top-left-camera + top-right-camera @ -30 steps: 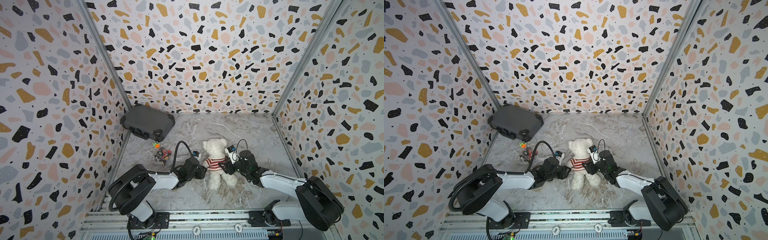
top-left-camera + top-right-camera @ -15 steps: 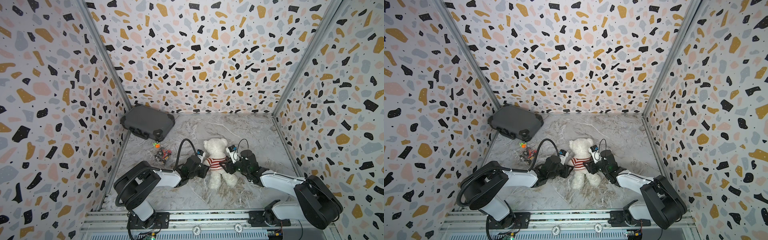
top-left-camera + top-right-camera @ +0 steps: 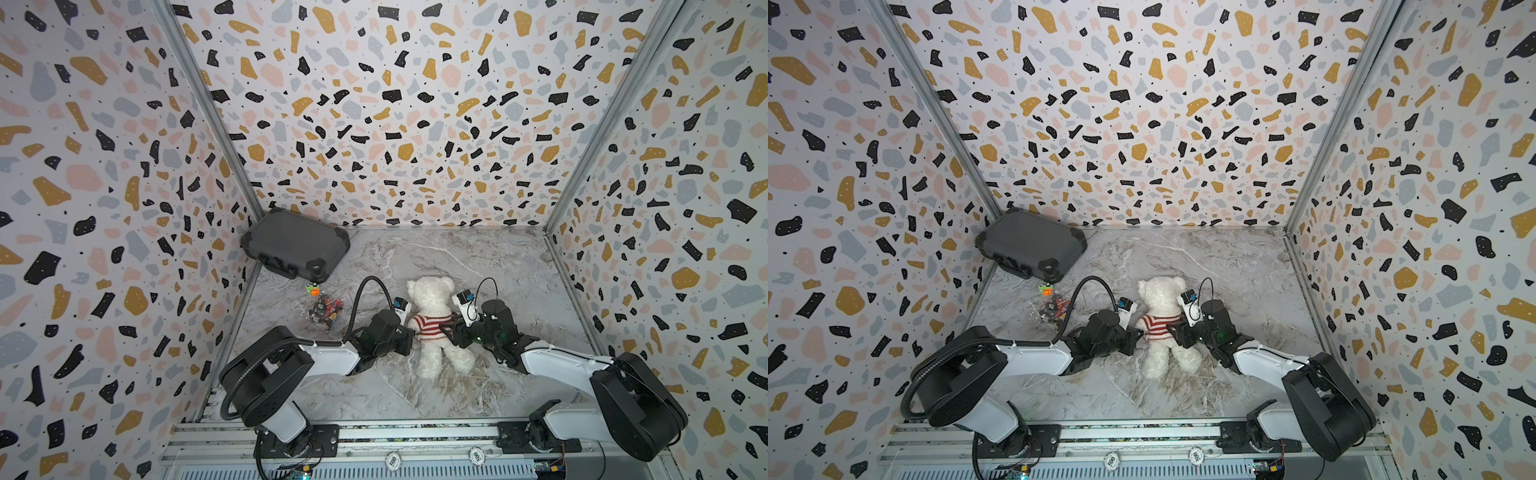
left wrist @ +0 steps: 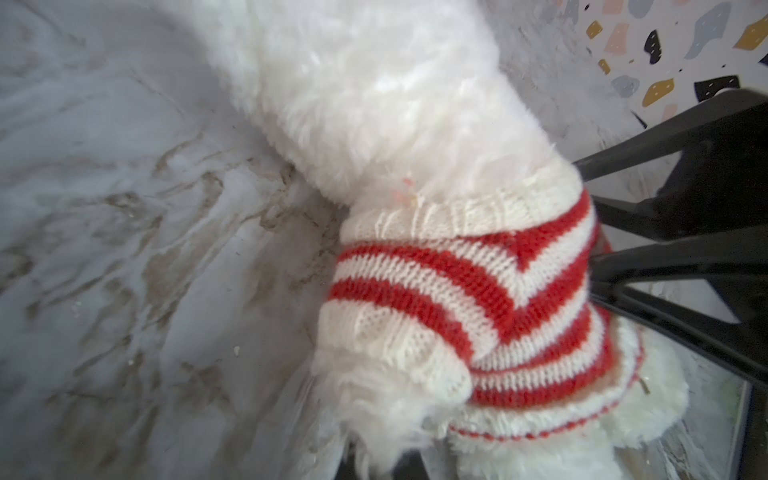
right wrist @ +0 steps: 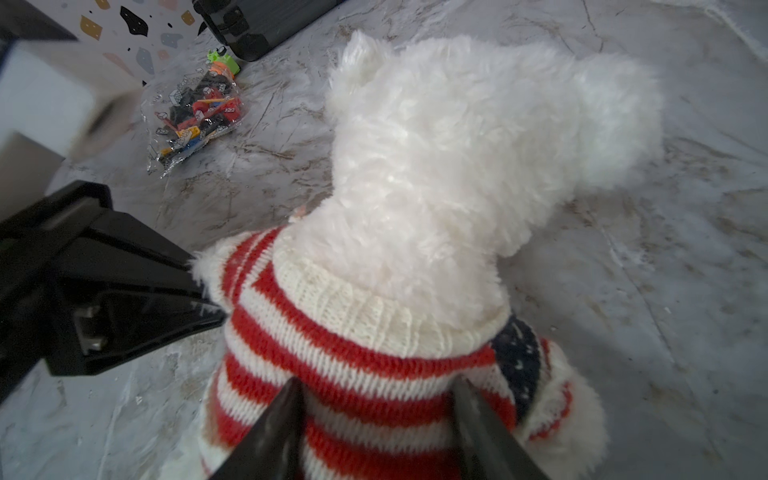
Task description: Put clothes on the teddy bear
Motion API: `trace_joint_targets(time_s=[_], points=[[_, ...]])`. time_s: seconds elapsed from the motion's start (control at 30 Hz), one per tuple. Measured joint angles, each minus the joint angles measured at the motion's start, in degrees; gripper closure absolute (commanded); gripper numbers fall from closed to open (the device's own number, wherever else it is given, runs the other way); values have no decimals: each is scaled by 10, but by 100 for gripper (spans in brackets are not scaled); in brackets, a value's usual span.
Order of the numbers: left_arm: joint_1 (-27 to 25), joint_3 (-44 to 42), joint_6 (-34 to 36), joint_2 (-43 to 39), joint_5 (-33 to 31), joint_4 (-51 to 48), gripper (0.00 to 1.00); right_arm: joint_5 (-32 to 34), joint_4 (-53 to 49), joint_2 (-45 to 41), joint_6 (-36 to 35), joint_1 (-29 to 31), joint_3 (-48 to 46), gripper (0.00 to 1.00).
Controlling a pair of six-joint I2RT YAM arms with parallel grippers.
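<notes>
The teddy bear (image 3: 430, 291) lies on the marble table with its head toward the back wall. It wears a red-and-white striped sweater (image 3: 430, 326) over its chest. My left gripper (image 3: 409, 328) is at the bear's side on the left, shut on the fluffy arm (image 4: 374, 399) that sticks out of the sleeve. Fur hides most of the jaws in the left wrist view. My right gripper (image 3: 446, 330) is at the bear's other side. Its two dark fingers (image 5: 286, 411) press into the sweater (image 5: 374, 386) with a wide band of knit between them.
A dark grey case (image 3: 295, 249) lies in the back left corner. A clear bag of toy bricks (image 3: 326, 309) and a small green-and-orange toy (image 3: 312, 289) lie left of the bear, just behind my left arm. Terrazzo walls close three sides.
My left gripper has closed from half open onto the bear's arm and edged closer to the bear. The right gripper and the bear have stayed put.
</notes>
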Motion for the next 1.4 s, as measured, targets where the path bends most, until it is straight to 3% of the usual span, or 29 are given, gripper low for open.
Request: trace_joint_targets(time_s=[0.13, 0.4, 0.73, 1.1, 1.27, 1.4], points=[[-19, -9, -2, -74, -28, -39, 100, 1, -16, -34, 0, 0, 0, 32], [-65, -10, -4, -207, -89, -161, 100, 2, -47, -93, 1, 24, 0, 31], [-80, -4, -21, -324, -133, -289, 100, 13, -15, -23, 25, 103, 0, 35], [-82, 52, -26, -259, -166, -325, 100, 18, 42, 56, 51, 179, 8, 36], [-85, 79, -26, -199, -167, -311, 100, 23, 62, 76, 54, 175, 3, 37], [-92, 100, -26, -155, -164, -293, 100, 10, 93, 73, 62, 132, -32, 37]])
